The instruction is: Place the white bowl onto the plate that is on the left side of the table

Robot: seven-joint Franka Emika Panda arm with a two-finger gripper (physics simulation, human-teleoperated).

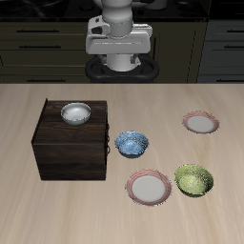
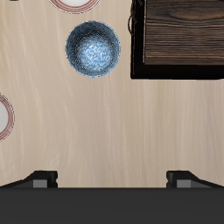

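White bowl [image 1: 76, 114]: sits upright on top of the dark wooden box [image 1: 71, 148], toward the box's back edge. Untouched by me.

Plate [image 1: 201, 122]: lies flat on the surface [image 1: 38, 205], well apart from the box, on my left side, farther back than the yellow-green bowl [image 1: 194, 179]. Nothing on it. In my wrist view only a sliver of its pink rim [image 2: 4, 116] shows at the frame edge.

Blue patterned bowl [image 1: 132, 144]: just beside the box, on the surface; clear in my wrist view too [image 2: 94, 48], with the box corner [image 2: 179, 39] next to it.

Second pink-rimmed plate [image 1: 150, 187]: near the front edge, beside the yellow-green bowl, not touching it.

My end effector [image 2: 112, 178]: high above the surface near the back, holding nothing; both fingertips [image 2: 41, 178] spread wide apart, bare wood between them.
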